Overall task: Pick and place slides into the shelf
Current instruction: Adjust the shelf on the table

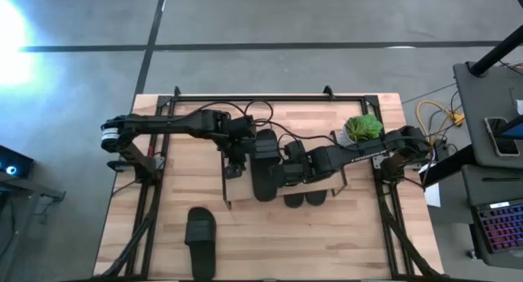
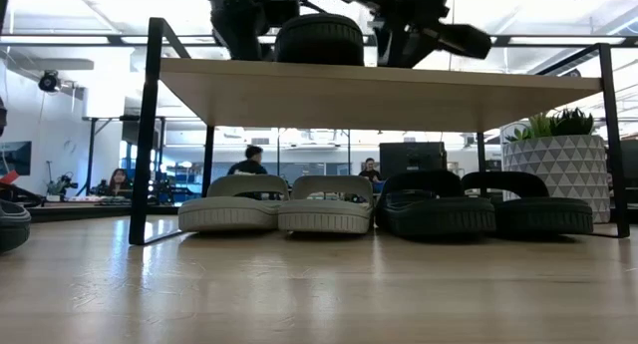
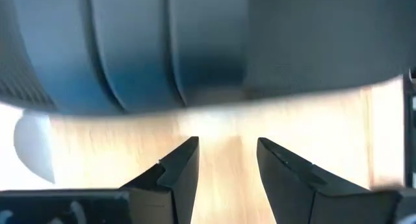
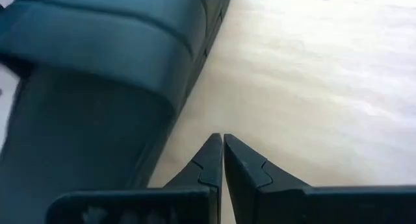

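The shelf [image 1: 327,180] stands mid-table, with its light-wood top board [image 2: 379,90] on thin black legs. One black slide [image 1: 263,163] lies flat on that board, also seen as the black slide [image 2: 319,40]. Under the board, two light grey slides [image 2: 274,204] and two black slides [image 2: 488,206] rest on the table in a row. Another black slide [image 1: 200,241] lies on the table near its near edge. My left gripper [image 3: 227,156] is open just left of the top slide [image 3: 162,49]. My right gripper [image 4: 223,152] is shut just right of it [image 4: 97,87].
A green plant in a white patterned pot [image 2: 563,165] stands at the shelf's right, toward the far right corner [image 1: 364,127]. Bare wooden table [image 1: 327,241] lies near of the shelf. People sit at desks in the room beyond [image 2: 249,160].
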`<state>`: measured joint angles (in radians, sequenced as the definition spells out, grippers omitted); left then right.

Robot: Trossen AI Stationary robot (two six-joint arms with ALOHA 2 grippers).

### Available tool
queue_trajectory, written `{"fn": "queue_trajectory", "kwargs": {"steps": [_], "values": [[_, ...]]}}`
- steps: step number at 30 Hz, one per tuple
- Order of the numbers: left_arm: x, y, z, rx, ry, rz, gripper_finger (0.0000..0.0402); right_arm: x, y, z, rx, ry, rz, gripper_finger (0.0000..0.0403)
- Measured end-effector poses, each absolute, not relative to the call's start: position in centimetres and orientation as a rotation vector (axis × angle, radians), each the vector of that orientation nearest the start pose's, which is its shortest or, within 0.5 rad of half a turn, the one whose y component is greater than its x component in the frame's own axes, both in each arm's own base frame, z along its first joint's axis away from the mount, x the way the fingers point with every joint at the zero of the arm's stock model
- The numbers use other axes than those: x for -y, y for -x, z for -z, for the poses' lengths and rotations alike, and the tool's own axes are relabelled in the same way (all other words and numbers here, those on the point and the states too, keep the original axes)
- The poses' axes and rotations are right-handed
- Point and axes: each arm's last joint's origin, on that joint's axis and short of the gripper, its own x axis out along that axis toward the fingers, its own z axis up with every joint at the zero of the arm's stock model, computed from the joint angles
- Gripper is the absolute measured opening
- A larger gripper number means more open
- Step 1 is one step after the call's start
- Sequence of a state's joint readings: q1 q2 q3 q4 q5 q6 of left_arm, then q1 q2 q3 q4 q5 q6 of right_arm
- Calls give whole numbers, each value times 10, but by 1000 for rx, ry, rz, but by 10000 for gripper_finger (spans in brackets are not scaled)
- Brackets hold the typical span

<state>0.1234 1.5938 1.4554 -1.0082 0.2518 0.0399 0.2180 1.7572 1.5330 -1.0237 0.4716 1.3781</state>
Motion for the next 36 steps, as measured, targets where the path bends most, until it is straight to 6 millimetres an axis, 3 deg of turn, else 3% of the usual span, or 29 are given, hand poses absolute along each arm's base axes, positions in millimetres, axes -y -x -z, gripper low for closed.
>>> {"fn": "queue_trajectory", "kwargs": {"steps": [9, 16, 22, 29, 36], "values": [[-27, -287, -337, -1091, 196, 95, 141, -86, -321, -301, -738, -830, 914, 9], [14, -277, -355, -993, 286, 214, 141, -117, -304, -304, -706, -875, 905, 9], [61, -294, -340, -1011, 228, 312, 141, -129, -299, -300, -699, -897, 935, 9], [90, -301, -316, -1099, 66, 188, 141, -138, -295, -299, -698, -912, 926, 9], [113, -299, -307, -1117, 10, 150, 141, -142, -291, -299, -706, -907, 934, 9]]}}
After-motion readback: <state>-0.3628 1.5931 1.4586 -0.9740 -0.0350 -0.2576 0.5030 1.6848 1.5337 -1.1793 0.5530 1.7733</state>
